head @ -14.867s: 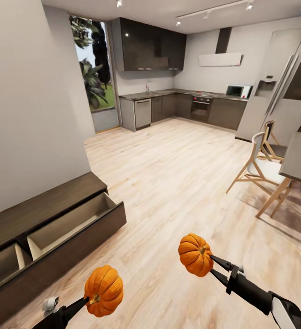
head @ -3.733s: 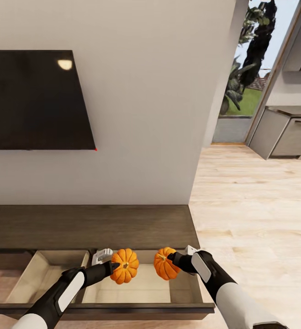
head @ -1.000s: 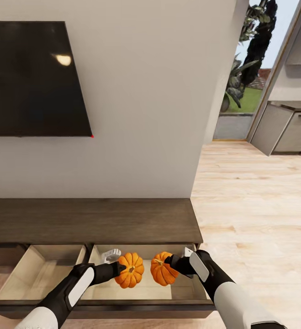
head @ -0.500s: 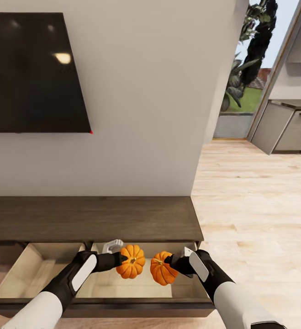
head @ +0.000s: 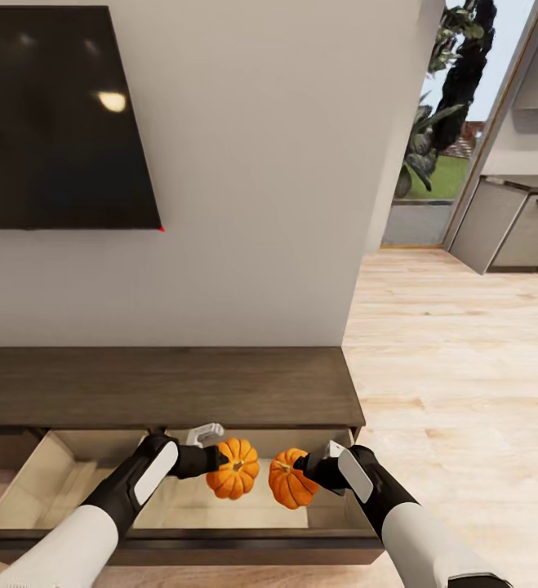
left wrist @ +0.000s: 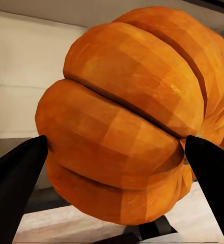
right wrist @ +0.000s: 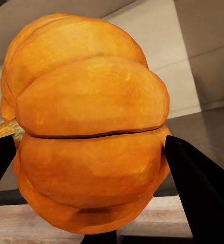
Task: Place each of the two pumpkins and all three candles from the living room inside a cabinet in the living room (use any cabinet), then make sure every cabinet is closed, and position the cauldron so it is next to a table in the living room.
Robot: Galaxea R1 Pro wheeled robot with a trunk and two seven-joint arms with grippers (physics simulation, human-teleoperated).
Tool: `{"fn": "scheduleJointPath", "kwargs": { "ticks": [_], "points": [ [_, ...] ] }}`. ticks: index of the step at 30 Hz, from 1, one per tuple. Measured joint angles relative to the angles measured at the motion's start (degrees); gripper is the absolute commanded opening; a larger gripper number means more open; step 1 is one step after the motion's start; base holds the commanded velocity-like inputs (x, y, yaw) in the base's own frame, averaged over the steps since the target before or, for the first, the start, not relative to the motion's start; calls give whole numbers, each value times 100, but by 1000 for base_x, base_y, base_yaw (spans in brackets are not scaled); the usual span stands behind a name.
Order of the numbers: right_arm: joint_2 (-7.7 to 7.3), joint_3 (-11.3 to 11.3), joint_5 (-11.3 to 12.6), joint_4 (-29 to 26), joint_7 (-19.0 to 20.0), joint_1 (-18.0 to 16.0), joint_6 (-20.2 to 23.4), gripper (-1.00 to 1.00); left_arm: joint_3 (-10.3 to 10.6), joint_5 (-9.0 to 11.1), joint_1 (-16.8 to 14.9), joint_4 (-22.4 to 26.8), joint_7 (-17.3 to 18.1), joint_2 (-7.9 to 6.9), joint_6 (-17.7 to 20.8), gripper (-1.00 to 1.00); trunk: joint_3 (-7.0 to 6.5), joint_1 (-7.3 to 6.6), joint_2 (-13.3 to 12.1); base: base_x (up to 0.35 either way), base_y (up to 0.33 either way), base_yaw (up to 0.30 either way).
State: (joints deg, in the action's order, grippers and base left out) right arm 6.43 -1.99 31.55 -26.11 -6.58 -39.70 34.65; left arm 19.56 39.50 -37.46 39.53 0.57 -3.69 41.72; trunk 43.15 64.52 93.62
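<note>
One cabinet [head: 162, 385] is present, low and dark brown, set against the white wall [head: 260, 204] below one black TV [head: 56, 122]. Its drawer front [head: 179, 549] is pulled out, exposing two pale compartments [head: 244, 506]. Light plank floor [head: 464, 367] lies beyond the cabinet's right end, with grey kitchen units [head: 517, 237] further off that way.

Two arms are counted, both reaching in over the drawer front. The left arm [head: 122, 498] angles inward and up toward the cabinet top; the right arm [head: 383, 498] angles inward from the cabinet's right end. Both wrists sit above the right-hand compartment.

Two pumpkins are counted, side by side just apart, above the right compartment, near the cabinet's top edge. The left gripper [head: 216, 463] is clamped on the left pumpkin [head: 233, 469]; the left wrist view shows dark fingers [left wrist: 15, 193] pressed against both flanks of it [left wrist: 132, 117]. The right gripper [head: 303, 465] is clamped on the right pumpkin [head: 289, 479], fingers [right wrist: 203, 188] likewise on both flanks [right wrist: 89, 127].

Against half a second ago, the left arm has swung inward and raised its forearm, and the left pumpkin sits marginally lower-left; the right arm and pumpkin are unchanged.
</note>
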Motion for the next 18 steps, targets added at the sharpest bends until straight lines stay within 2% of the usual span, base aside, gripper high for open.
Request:
{"fn": "scheduleJointPath", "kwargs": {
  "ticks": [3, 10, 18],
  "points": [
    [0, 0, 2, 2, 0, -1, 1, -100, 1, -9, -53, 1, -15, -1, 201, -100, 54, 66, 120, 0, 0, 0],
    [0, 0, 3, 3, 0, -1, 7, -100, 1, -12, -82, 4, -16, 0, 333, -100, 180, 220, 401, 0, 0, 0],
    [0, 1, 8, 5, 0, -7, 7, -100, -2, -35, -90, 18, -124, 11, 544, -100, 180, 220, 403, 0, 0, 0]
  ]
}}
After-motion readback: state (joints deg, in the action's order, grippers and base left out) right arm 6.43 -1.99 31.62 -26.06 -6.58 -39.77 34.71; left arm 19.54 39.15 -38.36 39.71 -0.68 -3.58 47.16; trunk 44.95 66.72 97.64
